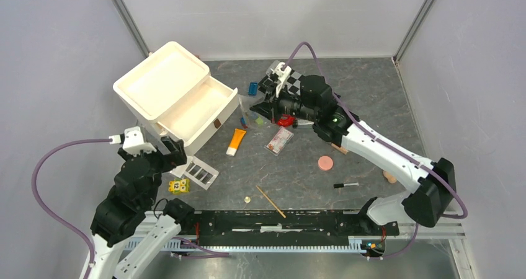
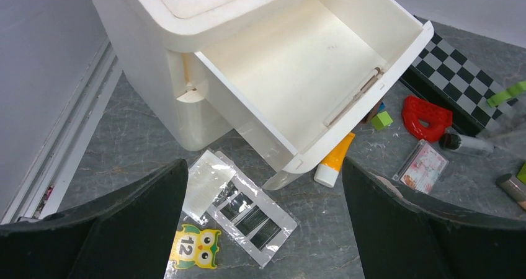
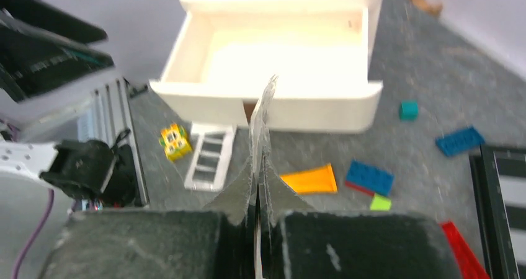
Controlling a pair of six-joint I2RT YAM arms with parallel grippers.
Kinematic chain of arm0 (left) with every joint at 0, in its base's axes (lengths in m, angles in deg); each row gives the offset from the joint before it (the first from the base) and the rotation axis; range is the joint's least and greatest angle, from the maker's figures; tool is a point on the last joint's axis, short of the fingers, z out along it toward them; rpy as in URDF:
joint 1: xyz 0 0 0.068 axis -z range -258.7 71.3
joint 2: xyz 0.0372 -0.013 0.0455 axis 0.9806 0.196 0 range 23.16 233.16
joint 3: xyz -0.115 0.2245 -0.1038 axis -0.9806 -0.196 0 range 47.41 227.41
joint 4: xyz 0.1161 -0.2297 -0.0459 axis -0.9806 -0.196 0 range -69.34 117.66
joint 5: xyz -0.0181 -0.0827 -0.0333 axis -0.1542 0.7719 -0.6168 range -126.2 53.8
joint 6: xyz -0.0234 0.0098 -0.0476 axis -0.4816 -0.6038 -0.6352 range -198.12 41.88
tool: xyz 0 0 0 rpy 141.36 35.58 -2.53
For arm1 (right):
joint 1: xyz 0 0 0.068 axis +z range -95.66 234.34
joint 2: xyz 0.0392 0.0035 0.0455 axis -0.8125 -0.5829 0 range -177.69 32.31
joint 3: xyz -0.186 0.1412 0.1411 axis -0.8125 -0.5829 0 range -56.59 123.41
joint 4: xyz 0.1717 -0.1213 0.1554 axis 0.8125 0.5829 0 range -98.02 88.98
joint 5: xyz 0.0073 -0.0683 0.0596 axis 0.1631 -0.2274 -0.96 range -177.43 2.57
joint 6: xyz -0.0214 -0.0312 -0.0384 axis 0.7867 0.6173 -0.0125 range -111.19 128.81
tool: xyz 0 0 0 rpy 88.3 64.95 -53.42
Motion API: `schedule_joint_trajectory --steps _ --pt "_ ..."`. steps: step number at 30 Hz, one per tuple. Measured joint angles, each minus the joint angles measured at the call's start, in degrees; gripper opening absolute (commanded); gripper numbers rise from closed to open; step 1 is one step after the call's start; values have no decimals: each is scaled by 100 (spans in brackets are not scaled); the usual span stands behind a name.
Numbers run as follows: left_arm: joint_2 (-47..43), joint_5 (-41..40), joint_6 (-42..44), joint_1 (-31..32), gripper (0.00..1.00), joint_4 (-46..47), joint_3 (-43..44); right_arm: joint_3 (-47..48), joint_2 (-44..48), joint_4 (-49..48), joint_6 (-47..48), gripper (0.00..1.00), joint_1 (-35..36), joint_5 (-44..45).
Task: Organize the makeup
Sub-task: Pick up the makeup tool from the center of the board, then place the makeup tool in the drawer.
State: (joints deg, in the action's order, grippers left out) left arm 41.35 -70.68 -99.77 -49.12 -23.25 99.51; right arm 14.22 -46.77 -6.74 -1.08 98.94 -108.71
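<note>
**A:** What do the right fingers (image 3: pixel 236 198) have?

**B:** They are pressed together on a thin clear strip (image 3: pixel 263 124). It is seen edge-on, so I can't tell what it is. They hang over the far middle of the counter (image 1: pixel 372 99), right of the open drawer (image 1: pixel 198 108).

**A:** And the left fingers (image 2: pixel 124 223)?

**B:** Spread wide, holding nothing, above the palette (image 2: pixel 248 214) by the drawer's near corner.

**A:** Other makeup?

**B:** The orange tube (image 1: pixel 236 141) lies by the drawer front and the sachet (image 1: pixel 279 140) to its right. The pink disc (image 1: pixel 325 163) and black pencil (image 1: pixel 345 185) are nearer, on the right. The right arm hides part of the far clutter.

tube (image 1: pixel 236 141) in front of drawer (image 1: pixel 197 110) | sachet (image 1: pixel 279 140) right of tube
</note>
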Motion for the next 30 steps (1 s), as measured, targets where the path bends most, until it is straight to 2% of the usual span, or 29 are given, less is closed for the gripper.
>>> schedule_joint_trajectory --steps 8,14,20,30 --pt "-337 -146 0 -203 100 -4 0 367 -905 -1886 -260 0 116 -181" --pt "-363 -146 0 -264 100 -4 0 1272 -1987 -2671 -238 0 208 -114" --pt "-363 -142 0 -330 100 -2 0 2028 -2776 -3008 111 0 262 -33" --pt "-374 -90 0 -431 100 2 0 2188 -3563 -3095 1027 0 293 232"
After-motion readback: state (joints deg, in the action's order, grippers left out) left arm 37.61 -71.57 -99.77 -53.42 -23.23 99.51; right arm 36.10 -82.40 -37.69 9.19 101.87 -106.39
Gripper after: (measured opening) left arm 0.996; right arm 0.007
